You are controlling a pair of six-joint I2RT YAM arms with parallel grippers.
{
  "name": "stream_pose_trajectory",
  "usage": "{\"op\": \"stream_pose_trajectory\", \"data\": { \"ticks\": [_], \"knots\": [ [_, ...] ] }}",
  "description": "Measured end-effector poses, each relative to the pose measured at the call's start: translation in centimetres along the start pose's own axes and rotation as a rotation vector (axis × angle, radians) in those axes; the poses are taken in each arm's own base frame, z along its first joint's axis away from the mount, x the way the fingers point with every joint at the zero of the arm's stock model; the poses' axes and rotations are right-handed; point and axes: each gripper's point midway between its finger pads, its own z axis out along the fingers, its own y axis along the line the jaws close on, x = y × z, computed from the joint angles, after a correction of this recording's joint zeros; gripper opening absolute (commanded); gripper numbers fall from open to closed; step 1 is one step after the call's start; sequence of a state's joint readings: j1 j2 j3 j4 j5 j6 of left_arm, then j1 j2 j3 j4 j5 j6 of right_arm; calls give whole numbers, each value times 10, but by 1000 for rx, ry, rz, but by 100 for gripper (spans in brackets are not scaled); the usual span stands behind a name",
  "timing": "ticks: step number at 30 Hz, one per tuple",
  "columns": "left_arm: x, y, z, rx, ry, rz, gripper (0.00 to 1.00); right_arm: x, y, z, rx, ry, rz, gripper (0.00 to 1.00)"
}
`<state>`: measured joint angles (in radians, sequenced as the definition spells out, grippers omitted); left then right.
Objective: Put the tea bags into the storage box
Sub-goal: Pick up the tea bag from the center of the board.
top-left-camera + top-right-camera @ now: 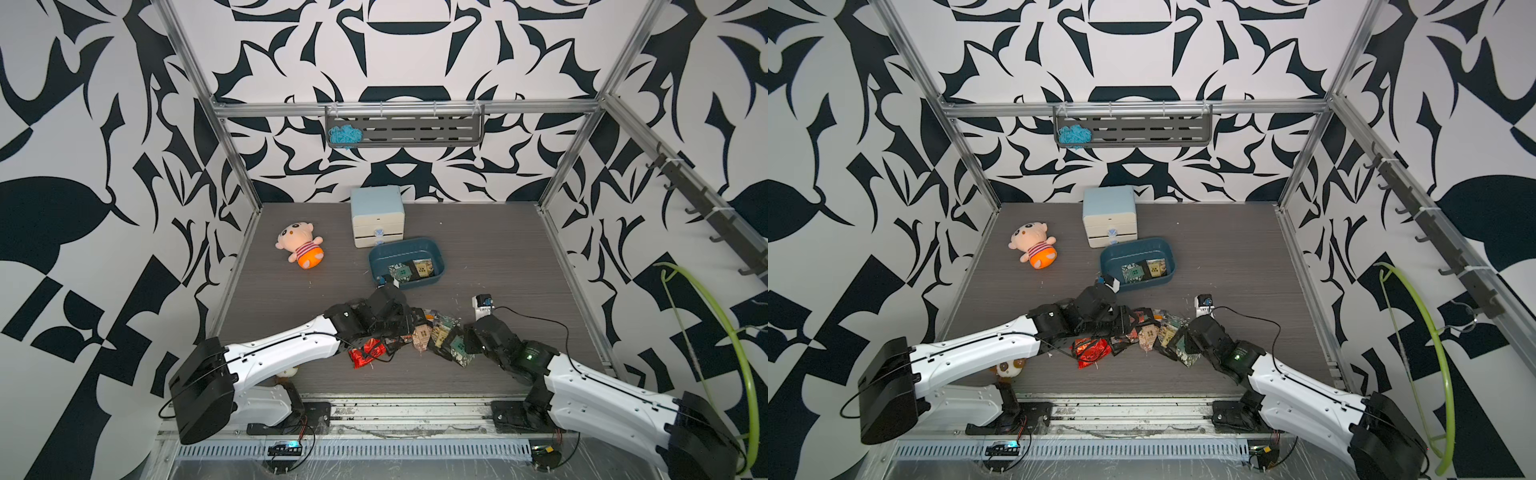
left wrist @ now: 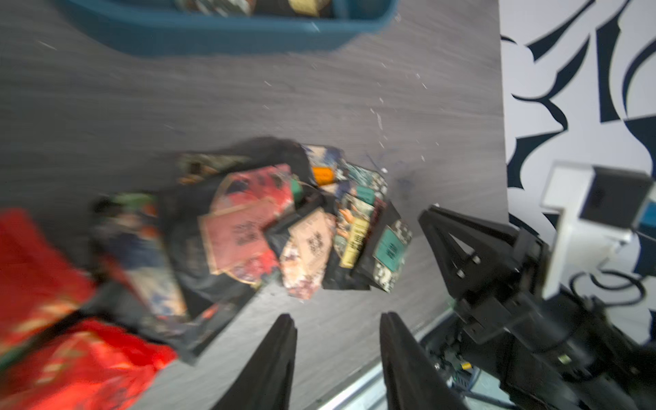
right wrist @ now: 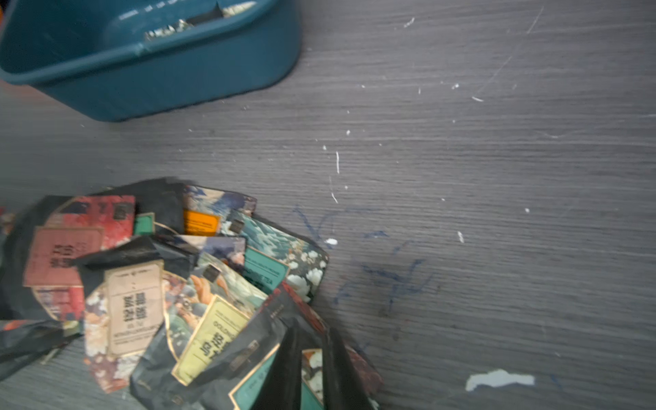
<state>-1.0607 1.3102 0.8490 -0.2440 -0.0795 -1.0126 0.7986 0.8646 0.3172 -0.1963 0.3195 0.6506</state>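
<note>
- Looking first at the jaws, we found the right gripper (image 3: 310, 342) pinched narrow on the edge of a dark teal-labelled tea bag (image 3: 257, 383) at the near end of the pile. We could not tell how firm that hold was.
- The left gripper (image 2: 337, 319) stood with its jaws apart and nothing between them, over bare table just beside the pile.
- Most of the tea bags (image 1: 432, 332) lay overlapping in a heap between the two wrists, with the red foil tea bags (image 1: 365, 353) at the end under the left arm.
- The storage box (image 1: 405, 243) sat beyond the heap, apart from it. We counted at least two tea bags in the box (image 1: 411, 271), lying flat against its near wall.
- We judged the task to be at an early stage, with a few bags in the box and the bulk left to move.
- The left arm's wrist lay across part of the heap and close to the box's near corner, so we judged it could crowd the right arm's path. The table (image 1: 498, 249) between heap and box was otherwise bare.
- Farther out were a drawer cabinet (image 1: 377, 216) just behind the box, a plush doll (image 1: 300, 245), a second plush toy (image 1: 1009, 368) under the left arm, and a wall shelf (image 1: 415, 129) holding blue yarn (image 1: 345, 135).
</note>
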Motion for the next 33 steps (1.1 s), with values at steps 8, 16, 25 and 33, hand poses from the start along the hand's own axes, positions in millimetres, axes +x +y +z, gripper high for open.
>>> {"op": "stream_pose_trajectory", "data": {
  "ticks": [8, 16, 25, 33],
  "knots": [
    [34, -2, 48, -38, 81, -6, 37, 15, -11, 1, 40, 49, 86, 15],
    [36, -12, 74, -36, 108, -15, 36, 37, -23, 7, 119, 141, 148, 14],
    [42, -15, 97, -35, 146, -18, 35, 46, -28, 14, 178, 183, 196, 10],
    [48, -14, 100, -35, 171, -37, 35, 44, -27, 16, 182, 170, 231, 9]
  ]
}}
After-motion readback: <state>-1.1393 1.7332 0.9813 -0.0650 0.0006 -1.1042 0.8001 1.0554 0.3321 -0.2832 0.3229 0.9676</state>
